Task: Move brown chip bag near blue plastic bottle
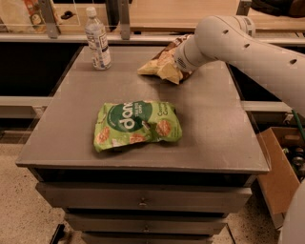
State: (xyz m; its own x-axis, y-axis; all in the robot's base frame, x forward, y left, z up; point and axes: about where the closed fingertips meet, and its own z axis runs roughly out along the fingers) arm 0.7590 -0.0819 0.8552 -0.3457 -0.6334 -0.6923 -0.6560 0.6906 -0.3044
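One brown chip bag (159, 69) we logged between the closing fingers of the gripper (178, 64) at the far side of the surface (214, 124), well apart from the blue plastic bottle (97, 40), grasp under way, carry across outstanding.

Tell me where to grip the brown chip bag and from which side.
Take the crinkled brown chip bag by its raised end beside the white arm, coming from that side; its pale other end lies flat. The end effector is there.

Grey drawer cabinet (143, 200), speckled floor (19, 209), cardboard box (279, 183) right, perhaps wooden counter (181, 14) behind.
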